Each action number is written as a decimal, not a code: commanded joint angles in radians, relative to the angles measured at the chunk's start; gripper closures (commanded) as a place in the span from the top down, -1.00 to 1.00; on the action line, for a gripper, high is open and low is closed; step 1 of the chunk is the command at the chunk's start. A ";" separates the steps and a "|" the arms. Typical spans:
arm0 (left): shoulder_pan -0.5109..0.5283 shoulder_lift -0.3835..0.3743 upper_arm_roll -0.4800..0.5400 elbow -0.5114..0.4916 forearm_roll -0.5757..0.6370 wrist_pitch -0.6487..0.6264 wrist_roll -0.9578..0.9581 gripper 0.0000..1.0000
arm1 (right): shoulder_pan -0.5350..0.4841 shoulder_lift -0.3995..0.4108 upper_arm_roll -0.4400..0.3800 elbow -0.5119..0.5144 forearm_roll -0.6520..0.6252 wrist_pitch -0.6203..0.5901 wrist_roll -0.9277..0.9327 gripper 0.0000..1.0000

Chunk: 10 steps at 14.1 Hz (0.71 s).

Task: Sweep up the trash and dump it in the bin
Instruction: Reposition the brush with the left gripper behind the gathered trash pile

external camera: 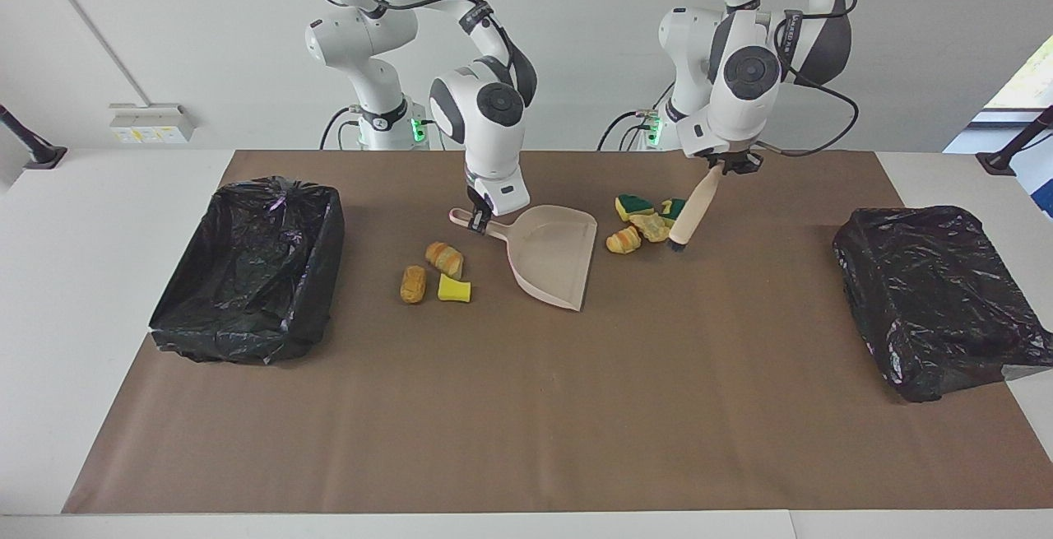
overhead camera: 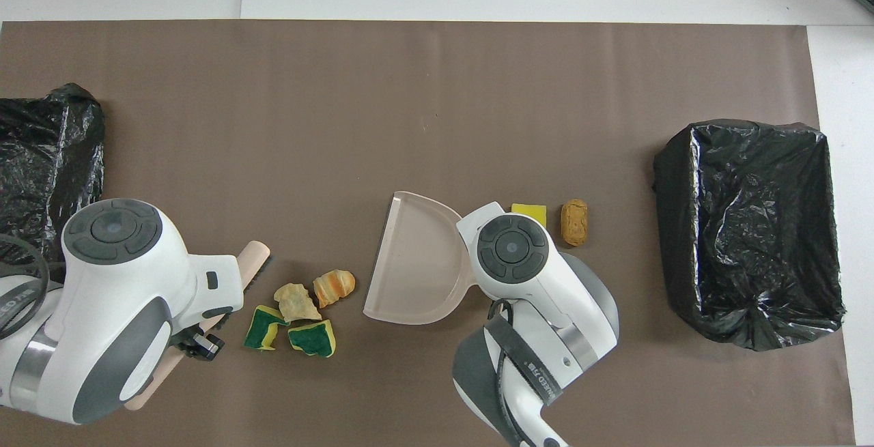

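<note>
My right gripper (external camera: 477,222) is shut on the handle of the pink dustpan (external camera: 551,255), which lies flat on the brown mat; the pan's open mouth faces the left arm's end. My left gripper (external camera: 728,167) is shut on the beige brush (external camera: 691,214), held tilted with its black bristles down at the mat. Several trash scraps (external camera: 646,222) lie between the bristles and the pan's mouth: green-faced sponge pieces, a yellow lump, a bread lump. Three more scraps (external camera: 436,274) lie beside the pan toward the right arm's end. In the overhead view the pan (overhead camera: 416,263) and the first scraps (overhead camera: 300,314) show.
A black-bag-lined bin (external camera: 251,271) stands at the right arm's end of the mat, and another bin (external camera: 938,296) at the left arm's end. In the overhead view the right arm hides one of the three scraps beside the pan.
</note>
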 commanded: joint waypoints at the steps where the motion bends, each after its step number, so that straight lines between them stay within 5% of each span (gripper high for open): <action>1: -0.001 -0.152 -0.009 -0.163 0.007 -0.013 -0.231 -1.00 | -0.002 0.001 0.002 -0.012 -0.019 0.023 -0.031 -1.00; 5: -0.010 -0.293 -0.014 -0.322 -0.002 -0.005 -0.595 -1.00 | -0.002 0.000 0.002 -0.014 -0.019 0.023 -0.028 -1.00; 10: -0.108 -0.281 -0.014 -0.399 -0.159 0.094 -0.994 -1.00 | -0.002 0.000 0.004 -0.012 -0.019 0.020 -0.028 -1.00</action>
